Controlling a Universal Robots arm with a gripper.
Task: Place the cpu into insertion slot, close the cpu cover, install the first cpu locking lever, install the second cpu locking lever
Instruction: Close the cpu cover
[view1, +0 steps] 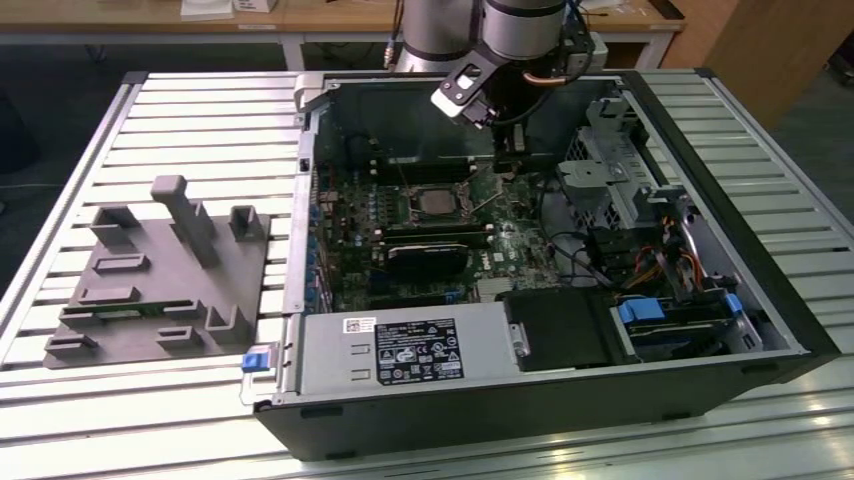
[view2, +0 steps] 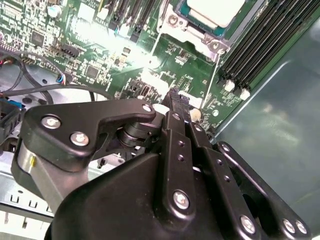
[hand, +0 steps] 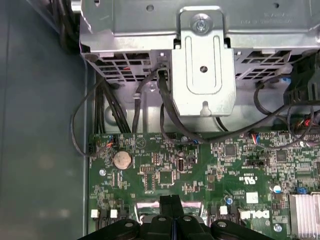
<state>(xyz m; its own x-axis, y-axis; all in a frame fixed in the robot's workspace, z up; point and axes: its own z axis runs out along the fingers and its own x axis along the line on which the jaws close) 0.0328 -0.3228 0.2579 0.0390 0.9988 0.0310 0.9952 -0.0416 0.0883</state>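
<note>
The cpu (view1: 434, 203) lies flat in the insertion slot (view1: 408, 199) on the motherboard, its pale metal face up; it also appears in the second wrist view as the cpu (view2: 216, 9). The silvery cpu cover (view2: 173, 23) lies down around it as a frame. A thin locking lever (view2: 216, 75) runs from the cover's corner toward my fingertips. My gripper (view1: 509, 165) hangs over the board just to the exterior view's right of the socket. In both wrist views the gripper (view2: 175, 100) (hand: 171, 202) is shut, fingers pressed together with nothing visible between them.
Long black memory slots (view2: 260, 40) run beside the socket. A black heatsink block (view1: 427, 256) sits in front of it. A metal drive cage (hand: 200, 50) with cables, the case walls, a power supply (view1: 400, 350) and a grey fixture (view1: 160, 270) on the slatted table surround the work area.
</note>
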